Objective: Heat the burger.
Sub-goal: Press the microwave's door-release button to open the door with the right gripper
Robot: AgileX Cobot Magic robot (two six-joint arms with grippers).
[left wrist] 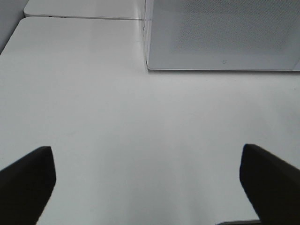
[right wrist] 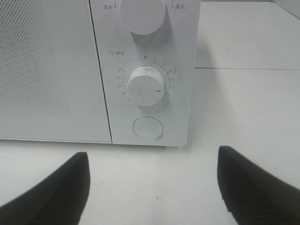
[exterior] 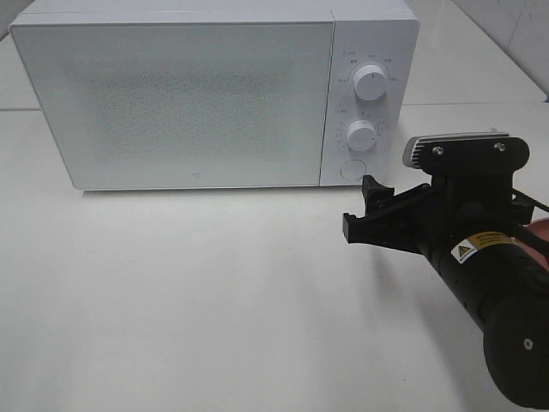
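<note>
The burger is out of view in every frame. The white microwave (exterior: 171, 94) stands at the back of the table with its door shut. My right gripper (exterior: 360, 209) hovers just in front of the control panel, open and empty. In the right wrist view its fingers (right wrist: 51, 192) frame the round door button (right wrist: 148, 128) below the timer knob (right wrist: 145, 86). My left gripper (left wrist: 150, 187) is open wide over bare table, with the microwave's (left wrist: 220, 33) front left corner ahead of it. It does not show in the high view.
The panel carries an upper knob (exterior: 370, 81), a timer knob (exterior: 361, 135) and a round button (exterior: 350, 169). A sliver of something pink (exterior: 539, 236) shows behind the right arm at the right edge. White table (exterior: 214, 283) spreads in front of the microwave.
</note>
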